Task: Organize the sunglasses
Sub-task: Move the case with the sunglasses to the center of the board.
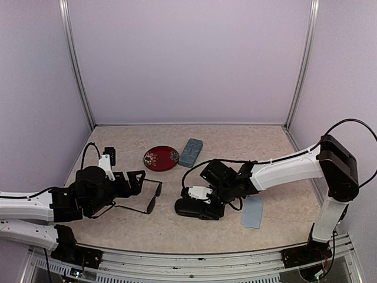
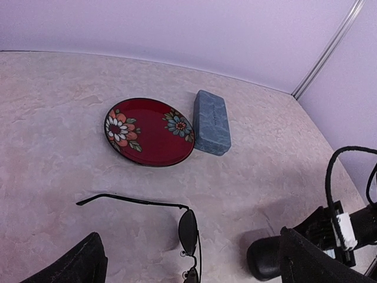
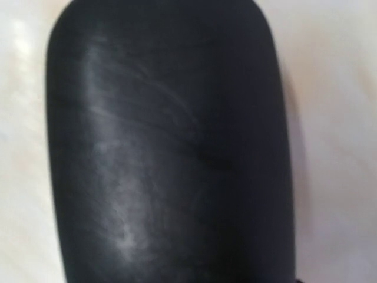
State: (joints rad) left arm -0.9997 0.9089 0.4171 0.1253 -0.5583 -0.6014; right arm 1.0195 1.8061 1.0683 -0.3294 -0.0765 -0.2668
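Observation:
The thin black-framed sunglasses (image 1: 147,203) lie unfolded on the table, one dark lens (image 2: 188,230) and a straight temple showing in the left wrist view. My left gripper (image 1: 138,184) hovers well above the table, open, its two dark fingertips (image 2: 73,265) far apart. My right gripper (image 1: 201,203) is pressed down over a black oval case (image 1: 185,207). That case (image 3: 165,147) fills the right wrist view and hides the fingers. The case's rounded end (image 2: 268,259) also shows in the left wrist view.
A red plate (image 1: 161,158) (image 2: 147,131) with painted flowers sits at the back centre. A blue-grey rectangular case (image 1: 191,152) (image 2: 211,121) lies beside it on the right. A pale blue cloth (image 1: 253,212) lies right of the black case. Walls enclose the table.

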